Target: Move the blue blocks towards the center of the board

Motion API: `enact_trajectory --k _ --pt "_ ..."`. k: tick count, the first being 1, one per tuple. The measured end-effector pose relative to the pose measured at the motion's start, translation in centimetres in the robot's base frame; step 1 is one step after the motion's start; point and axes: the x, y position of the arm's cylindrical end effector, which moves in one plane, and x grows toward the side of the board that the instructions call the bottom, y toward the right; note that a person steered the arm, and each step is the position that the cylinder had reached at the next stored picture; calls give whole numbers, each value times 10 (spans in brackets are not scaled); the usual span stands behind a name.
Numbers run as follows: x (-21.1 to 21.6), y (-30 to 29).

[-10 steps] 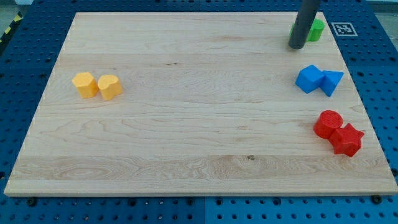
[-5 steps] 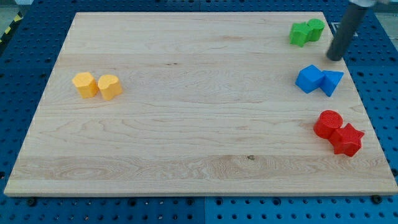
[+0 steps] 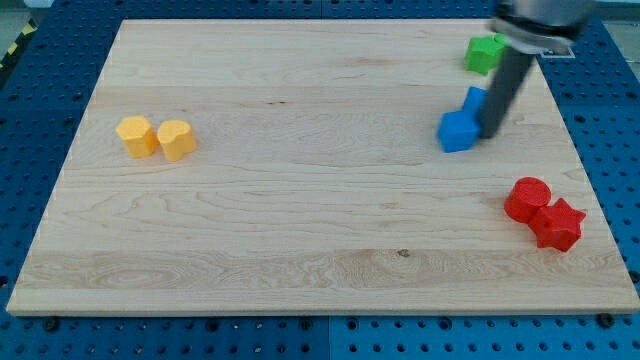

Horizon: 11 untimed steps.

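Two blue blocks lie at the view's upper right. A blue cube (image 3: 458, 131) sits lowest and leftmost. A second blue block (image 3: 475, 99) shows just above it, partly hidden behind the rod, so its shape is unclear. My tip (image 3: 490, 133) is pressed against the right side of the blue cube. The dark rod rises up and to the right from there and is motion-blurred.
Two green blocks (image 3: 486, 52) sit near the top right edge, partly covered by the rod. A red cylinder (image 3: 526, 199) and a red star-like block (image 3: 558, 225) touch at the right. Two yellow blocks (image 3: 136, 135) (image 3: 176, 139) sit side by side at the left.
My tip swung from the top right, round the right side of the blue blocks, and pushed them left. The blue cube moved left and the second blue block shifted up-left.
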Motion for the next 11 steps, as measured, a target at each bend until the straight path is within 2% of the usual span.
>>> enact_trajectory --k 1,2,5,6,8,9,11 --pt "-3 -66" --pt "-3 -69" --pt "-10 90" --pt "-41 86" --pt "-47 -42" --pt "-40 -48" --pt "-29 26"
